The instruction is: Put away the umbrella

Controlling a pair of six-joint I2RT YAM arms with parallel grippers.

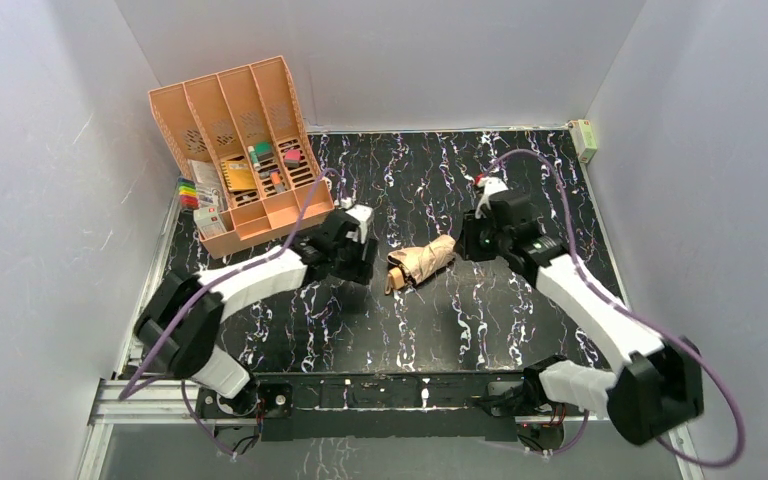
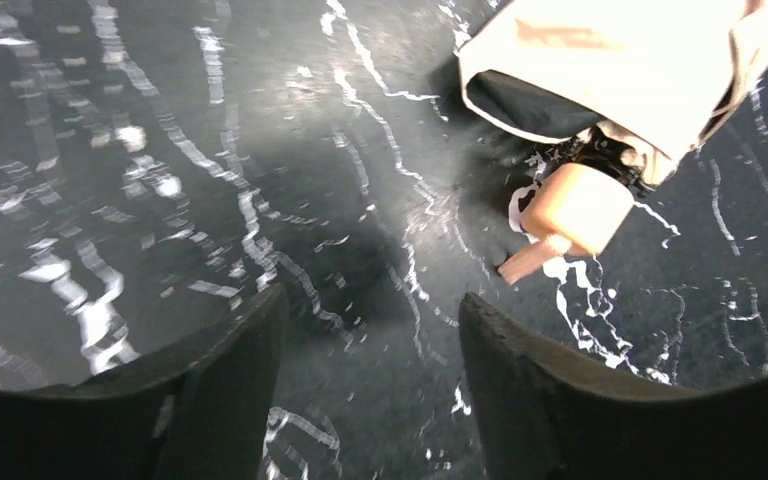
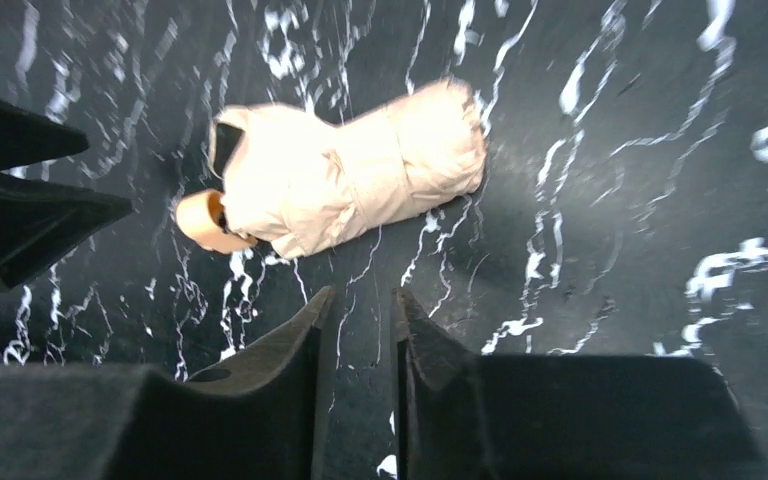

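Observation:
The umbrella (image 1: 422, 262) is folded, pale peach-beige, and lies on the black marbled table (image 1: 520, 170) between my two grippers. My left gripper (image 1: 357, 256) is just left of its handle end, open and empty. In the left wrist view the left gripper (image 2: 370, 320) is low over the table, with the umbrella (image 2: 620, 60) and its tan handle (image 2: 575, 205) ahead to the right. My right gripper (image 1: 472, 240) is just right of the umbrella's other end. In the right wrist view the right gripper (image 3: 362, 298) has its jaws only narrowly apart and empty, a little short of the umbrella (image 3: 350, 175).
An orange-peach slotted organizer (image 1: 240, 150) with small items in it stands at the back left, close behind the left arm. Coloured markers (image 1: 188, 192) lie beside it. A small box (image 1: 585, 138) sits at the back right corner. White walls enclose the table.

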